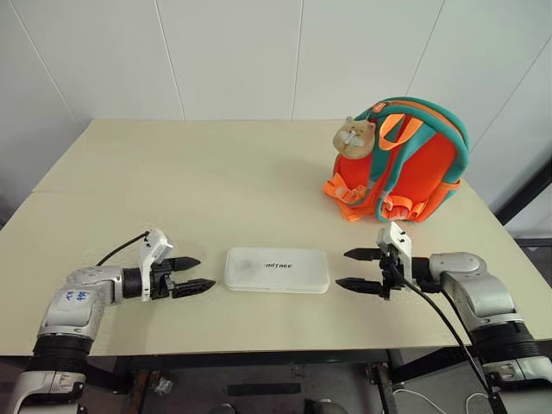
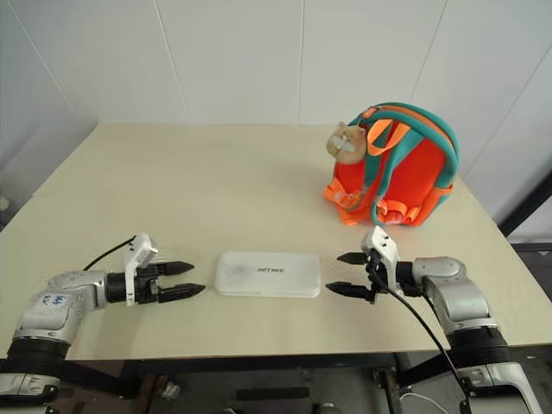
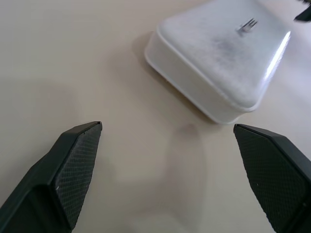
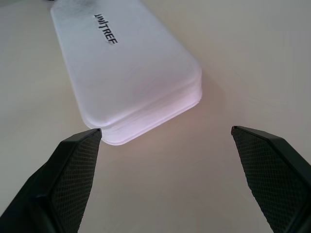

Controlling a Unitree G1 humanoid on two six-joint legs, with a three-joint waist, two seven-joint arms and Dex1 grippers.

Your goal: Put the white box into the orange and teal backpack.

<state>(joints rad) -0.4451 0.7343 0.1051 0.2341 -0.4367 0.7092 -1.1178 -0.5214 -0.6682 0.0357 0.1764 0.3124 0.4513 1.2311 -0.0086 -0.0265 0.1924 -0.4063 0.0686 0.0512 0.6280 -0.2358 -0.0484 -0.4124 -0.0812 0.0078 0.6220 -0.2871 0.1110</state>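
Right, I have the white box [image 1: 277, 270] lying flat on the cream table [image 1: 198, 185], close to the near edge and roughly midway between my two arms, its long sides running parallel to that edge and the dark lettering facing up. My left gripper [image 1: 191, 275] sits just off the box's left short end, fingers spread wide with nothing between them, tips apart from the case. My right gripper [image 1: 356, 269] mirrors it at the right short end, jaws likewise spread and empty, a narrow strip of bare tabletop showing between fingertips and box. From the right wrist view the rounded corner of the box lies just ahead of one fingertip [image 4: 80, 160], not touching. The orange and teal backpack [image 1: 405, 164] stands upright towards the far right of the table, near the right-hand edge, with the tan plush animal [image 1: 354, 136] hanging on its left side. Between box and backpack the tabletop is open, as is the whole left half.
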